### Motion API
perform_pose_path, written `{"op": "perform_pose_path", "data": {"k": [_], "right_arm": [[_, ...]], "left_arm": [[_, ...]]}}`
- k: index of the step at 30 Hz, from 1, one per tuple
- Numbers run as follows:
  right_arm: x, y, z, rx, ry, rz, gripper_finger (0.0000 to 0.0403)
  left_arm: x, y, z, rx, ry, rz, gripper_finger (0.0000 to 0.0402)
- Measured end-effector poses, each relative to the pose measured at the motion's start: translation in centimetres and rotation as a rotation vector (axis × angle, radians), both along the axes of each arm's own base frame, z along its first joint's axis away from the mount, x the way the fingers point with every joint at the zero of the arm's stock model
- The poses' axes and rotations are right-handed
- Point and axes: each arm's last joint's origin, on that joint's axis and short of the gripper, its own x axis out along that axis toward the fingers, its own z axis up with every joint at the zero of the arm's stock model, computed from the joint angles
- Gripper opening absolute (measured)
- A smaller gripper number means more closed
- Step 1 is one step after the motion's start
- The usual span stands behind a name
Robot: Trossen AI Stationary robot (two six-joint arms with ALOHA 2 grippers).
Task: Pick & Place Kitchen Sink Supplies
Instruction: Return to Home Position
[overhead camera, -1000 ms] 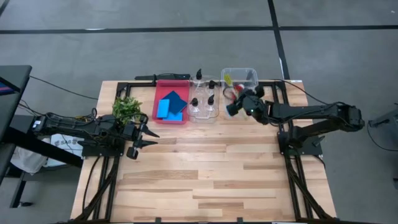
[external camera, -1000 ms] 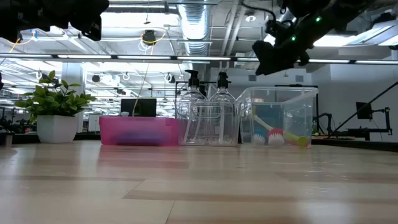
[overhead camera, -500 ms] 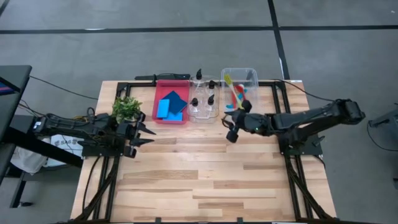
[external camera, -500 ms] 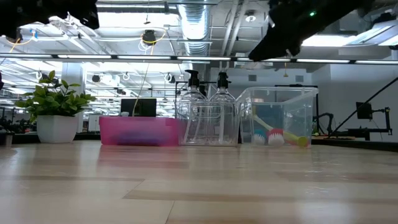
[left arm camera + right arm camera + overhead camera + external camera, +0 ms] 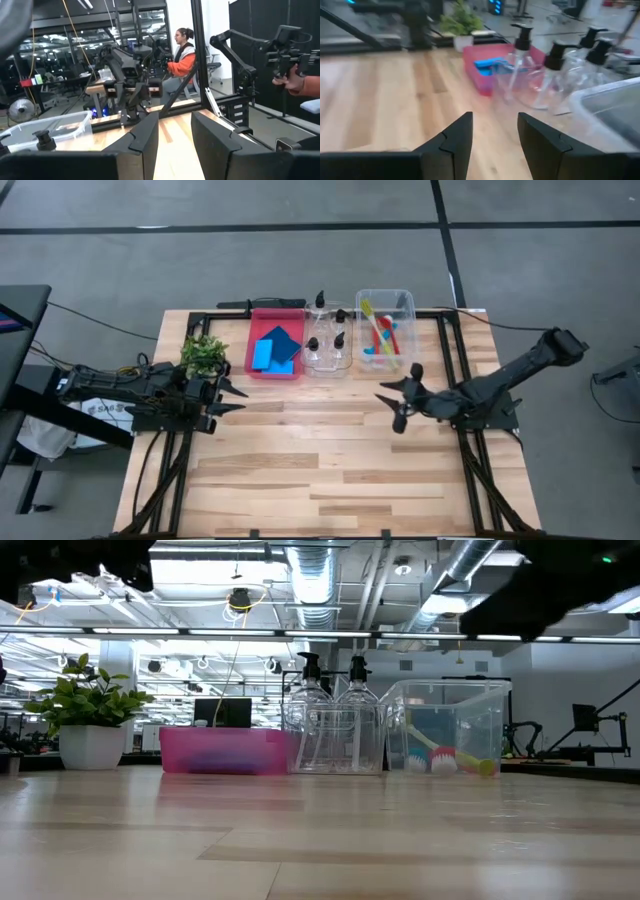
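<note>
Several clear bottles with black pump tops [image 5: 328,340] stand in a clear bin [image 5: 349,358]; in the low view they show as bottles [image 5: 330,715]. Several blue sponges [image 5: 276,346] lie in the red bin [image 5: 251,345]. Red, blue and yellow-green brushes [image 5: 381,331] lie in a second clear bin [image 5: 408,302], their heads on its floor [image 5: 447,757]. My right gripper [image 5: 392,402] is open above bare table, nearer than the brush bin, and is also seen in its wrist view [image 5: 494,131]. My left gripper [image 5: 235,400] is open beside the plant, and is also seen in its wrist view [image 5: 175,131].
A small leafy plant [image 5: 203,352] in a white pot [image 5: 88,747] stands at the table's left, close to my left gripper. Black frame rails [image 5: 450,350] run along the table's sides. Bare wood [image 5: 320,460] fills the table's middle and near half. A person [image 5: 184,50] sits beyond the table.
My right gripper has drawn back from over the brush bin toward the table's near edge and somewhat to the right, and now hangs over bare wood. With the arm gone, the brushes show lying in their bin. The left arm has kept still.
</note>
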Motion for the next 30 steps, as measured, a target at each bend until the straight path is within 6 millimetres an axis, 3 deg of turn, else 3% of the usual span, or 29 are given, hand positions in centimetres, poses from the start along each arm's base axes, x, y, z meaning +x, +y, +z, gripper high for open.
{"op": "perform_pose_path", "data": {"k": [7,13,24,30], "right_arm": [[-3.1,0.3,-2.5,0.057,-0.121,0.059,0.015],[-5.0,0.3,-4.0,0.088,-0.179,0.095,0.0152],[-6.7,0.4,-5.6,0.108,-0.223,0.181,0.0149],[-7.1,0.9,-5.7,0.088,-0.209,0.244,0.015]], "left_arm": [[-0.1,0.1,-0.4,-0.012,0.037,0.018,0.0118],[-0.2,0.4,-2.6,-0.012,0.046,0.138,0.0118],[-1.4,1.1,-5.0,-0.058,-0.037,0.327,0.0118],[-1.4,0.8,-5.0,-0.029,-0.041,0.208,0.0118]]}}
